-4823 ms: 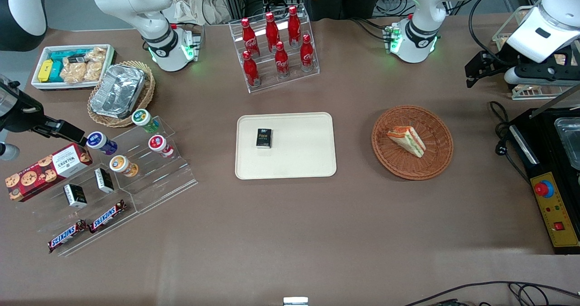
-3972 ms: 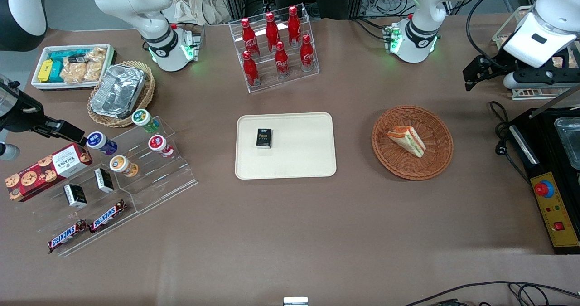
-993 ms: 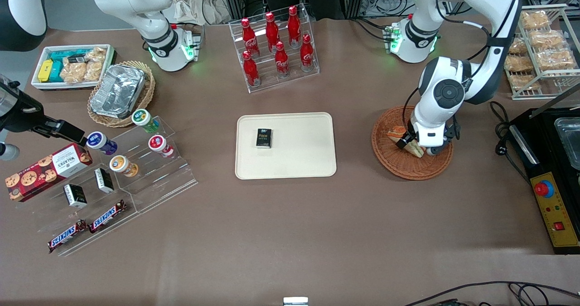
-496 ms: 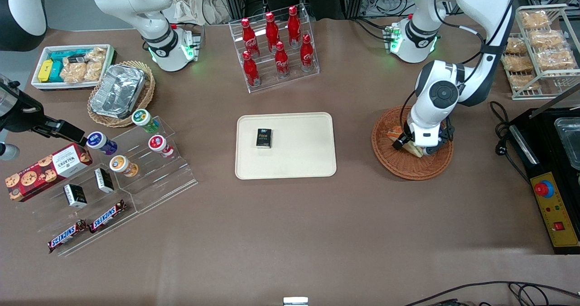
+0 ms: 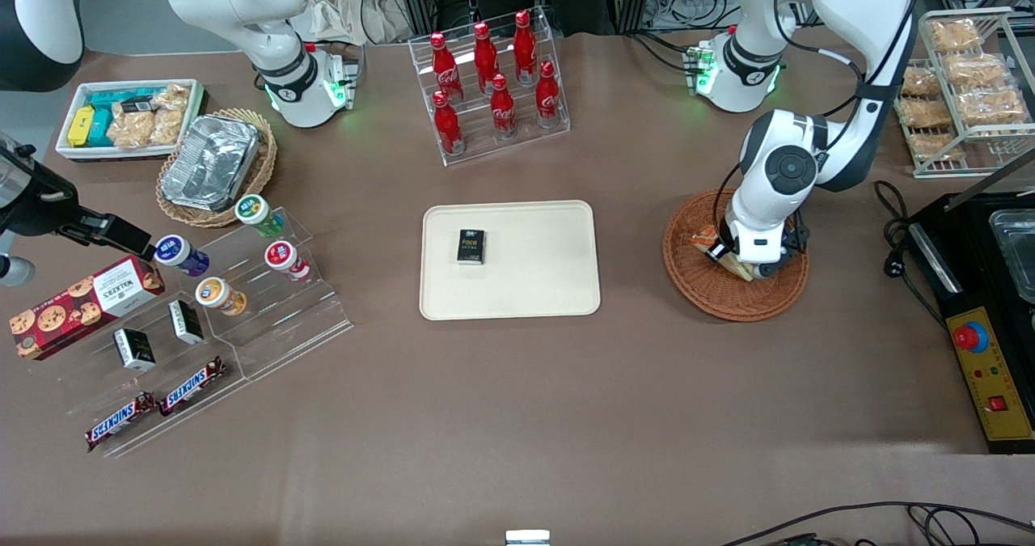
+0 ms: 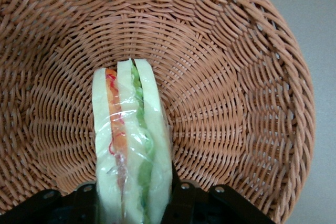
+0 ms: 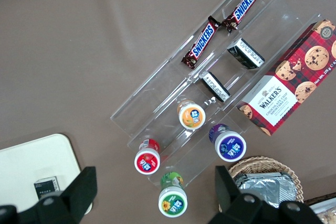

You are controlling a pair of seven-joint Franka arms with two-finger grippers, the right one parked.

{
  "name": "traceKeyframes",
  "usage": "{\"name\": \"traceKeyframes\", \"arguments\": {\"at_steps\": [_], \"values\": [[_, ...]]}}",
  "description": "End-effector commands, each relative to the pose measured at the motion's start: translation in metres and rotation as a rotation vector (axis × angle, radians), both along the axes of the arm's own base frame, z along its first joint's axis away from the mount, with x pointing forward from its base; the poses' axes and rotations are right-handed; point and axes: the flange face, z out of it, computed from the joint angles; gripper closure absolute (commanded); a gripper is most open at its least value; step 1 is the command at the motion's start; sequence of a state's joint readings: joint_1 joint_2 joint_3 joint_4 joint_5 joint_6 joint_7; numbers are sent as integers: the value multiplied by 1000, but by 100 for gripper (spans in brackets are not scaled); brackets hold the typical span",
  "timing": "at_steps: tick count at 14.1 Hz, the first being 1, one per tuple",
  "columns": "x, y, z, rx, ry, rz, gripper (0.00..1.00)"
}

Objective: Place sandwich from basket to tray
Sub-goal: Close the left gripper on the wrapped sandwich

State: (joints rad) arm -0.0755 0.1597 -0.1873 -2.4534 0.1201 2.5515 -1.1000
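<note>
The sandwich (image 6: 131, 140), a white-bread wedge with red, orange and green filling in clear wrap, lies in the reddish-brown wicker basket (image 6: 236, 103). My left gripper (image 6: 134, 195) straddles its wide end, and a black finger (image 6: 181, 203) presses on each bread face. In the front view the gripper (image 5: 737, 259) is down inside the basket (image 5: 711, 299) and the wrist covers most of the sandwich (image 5: 702, 236). The cream tray (image 5: 534, 287) lies flat beside the basket, toward the parked arm's end of the table.
A small black box (image 5: 471, 247) sits on the tray. A clear rack of red cola bottles (image 5: 491, 85) stands farther from the camera than the tray. A black machine with a red button (image 5: 982, 344) is at the working arm's end.
The left arm came from above the snack rack at its end of the table down into the basket. In the last second it settled slightly and its fingers closed on the sandwich, which stays in the basket.
</note>
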Motion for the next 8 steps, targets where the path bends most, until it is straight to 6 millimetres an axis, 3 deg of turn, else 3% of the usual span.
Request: {"name": "traceKeyframes", "arguments": {"at_steps": [1, 4, 8], "values": [[4, -2, 30, 12, -56, -15, 100], [29, -17, 103, 41, -66, -22, 100], [56, -63, 195, 56, -51, -67, 100]]}}
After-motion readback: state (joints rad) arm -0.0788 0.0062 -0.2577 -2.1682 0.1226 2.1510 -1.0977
